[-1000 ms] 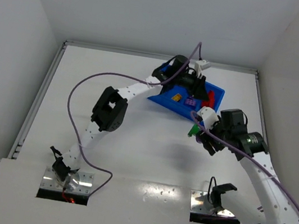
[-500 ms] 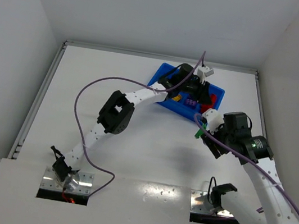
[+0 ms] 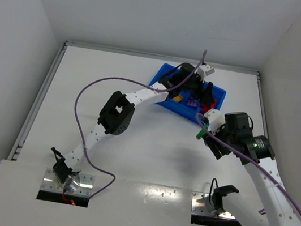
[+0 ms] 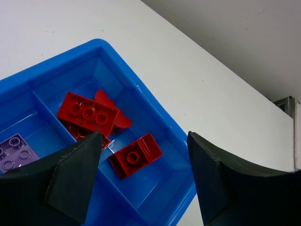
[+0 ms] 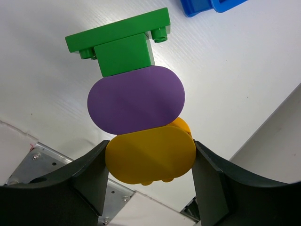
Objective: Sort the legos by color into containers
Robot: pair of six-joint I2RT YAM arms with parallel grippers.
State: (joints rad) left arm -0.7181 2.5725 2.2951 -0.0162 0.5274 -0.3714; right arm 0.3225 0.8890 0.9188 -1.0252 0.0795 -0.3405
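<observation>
My left gripper (image 4: 143, 176) hangs open over the blue bin (image 4: 162, 115), at its far right compartment (image 3: 220, 93). A small red brick (image 4: 136, 155) lies loose in that compartment between the fingers. More red bricks (image 4: 89, 113) lie beside it. A purple brick (image 4: 14, 150) lies in the adjoining compartment. My right gripper (image 5: 150, 165) is shut on the yellow piece (image 5: 150, 155) of a stack, with a purple piece (image 5: 136, 99) and a green brick (image 5: 122, 40) above it. It holds the stack over the table just in front of the bin (image 3: 202, 131).
A purple cable (image 3: 85, 94) loops over the table's left half from the left arm. White walls close the table on the left, back and right. A metal rail (image 3: 33, 111) runs along the left edge. Two mount plates (image 3: 68, 183) sit at the near edge.
My left gripper has moved down over the bin and opened, and a red brick now lies below it. The right arm has shifted slightly right, still holding the stack.
</observation>
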